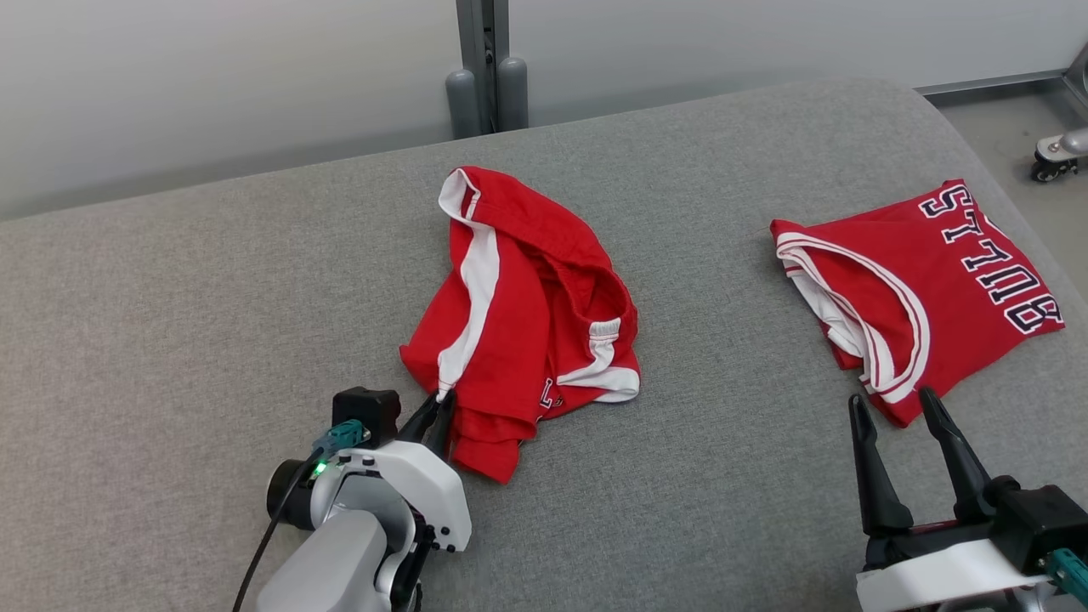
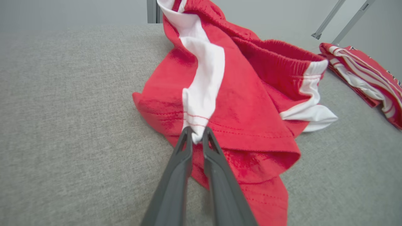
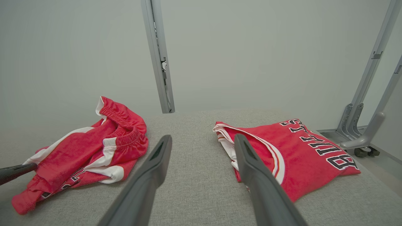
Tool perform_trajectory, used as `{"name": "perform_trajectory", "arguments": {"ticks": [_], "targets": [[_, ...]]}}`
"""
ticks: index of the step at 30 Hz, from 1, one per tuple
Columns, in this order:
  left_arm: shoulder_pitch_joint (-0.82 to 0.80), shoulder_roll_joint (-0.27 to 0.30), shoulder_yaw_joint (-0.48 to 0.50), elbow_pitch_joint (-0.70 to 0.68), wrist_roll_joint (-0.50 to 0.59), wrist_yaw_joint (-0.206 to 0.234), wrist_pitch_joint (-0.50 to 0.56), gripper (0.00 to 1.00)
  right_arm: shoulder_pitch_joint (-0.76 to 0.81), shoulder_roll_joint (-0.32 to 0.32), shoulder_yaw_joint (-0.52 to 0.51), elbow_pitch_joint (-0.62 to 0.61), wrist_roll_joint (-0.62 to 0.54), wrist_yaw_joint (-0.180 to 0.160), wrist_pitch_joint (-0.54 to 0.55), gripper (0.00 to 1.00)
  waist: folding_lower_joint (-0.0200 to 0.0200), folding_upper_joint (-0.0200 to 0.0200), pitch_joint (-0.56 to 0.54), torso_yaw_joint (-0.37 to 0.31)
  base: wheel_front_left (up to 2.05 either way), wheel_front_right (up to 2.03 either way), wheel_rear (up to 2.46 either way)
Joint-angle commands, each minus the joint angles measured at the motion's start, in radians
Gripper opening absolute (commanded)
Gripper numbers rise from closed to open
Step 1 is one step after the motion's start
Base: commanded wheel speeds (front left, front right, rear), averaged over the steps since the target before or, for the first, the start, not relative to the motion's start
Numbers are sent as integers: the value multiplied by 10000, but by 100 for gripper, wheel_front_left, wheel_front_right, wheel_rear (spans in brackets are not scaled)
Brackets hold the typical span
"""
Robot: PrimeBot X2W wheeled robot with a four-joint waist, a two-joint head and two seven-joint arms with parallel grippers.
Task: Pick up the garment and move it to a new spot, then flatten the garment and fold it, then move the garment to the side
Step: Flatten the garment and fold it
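- Left claw (image 1: 439, 410) clenched on the near hem of the crumpled red shorts (image 1: 518, 331), at the white stripe.
- Right claw (image 1: 889, 401) released, just short of the folded red jersey (image 1: 935, 280).
- Both garments lie on the grey worktop (image 1: 212, 297), well apart.

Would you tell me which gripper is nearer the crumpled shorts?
Left. The left gripper is shut on the shorts at the white stripe; the right gripper stands open by the jersey, apart from them.
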Motion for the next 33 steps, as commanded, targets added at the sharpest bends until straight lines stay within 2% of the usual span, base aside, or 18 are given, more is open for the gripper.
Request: {"name": "perform_trajectory", "arguments": {"ticks": [1, 2, 9, 16, 23, 28, 33], "targets": [[-238, 56, -52, 16, -100, 28, -102, 4, 86, -52, -17, 8, -46, -2, -4, 100, 0, 0, -43, 34, 0, 0, 0], [-251, 56, -31, -17, -147, 28, -146, 0, 102, -52, -28, 6, -42, -2, -4, 100, 0, 0, -62, 53, 0, 0, 0], [-746, 473, 470, -497, -314, 82, -310, 0, 178, -51, -120, -16, -4, -2, -4, 100, 0, 0, -118, 219, 0, 0, 0], [-1774, 1680, 1019, -1362, -153, 310, -269, 0, 106, -52, 10, 50, 81, -2, -4, 100, 0, 0, -225, 225, 0, 0, 0], [-3033, 2849, 1249, -1953, 191, 459, 10, 0, -25, -52, 88, 85, 180, -2, -4, 100, 0, 0, -201, -95, 0, 0, 0], [-3959, 3367, 1281, -2177, 419, 409, 165, 0, -125, -52, 121, 103, 306, -2, -4, 100, 0, 0, -81, -408, 0, 0, 0], [-4836, 3578, 1169, -2414, 647, 229, 282, 0, -204, -52, 109, 129, 427, -2, -4, 100, 0, 0, -4, -663, 0, 0, 0]]}}
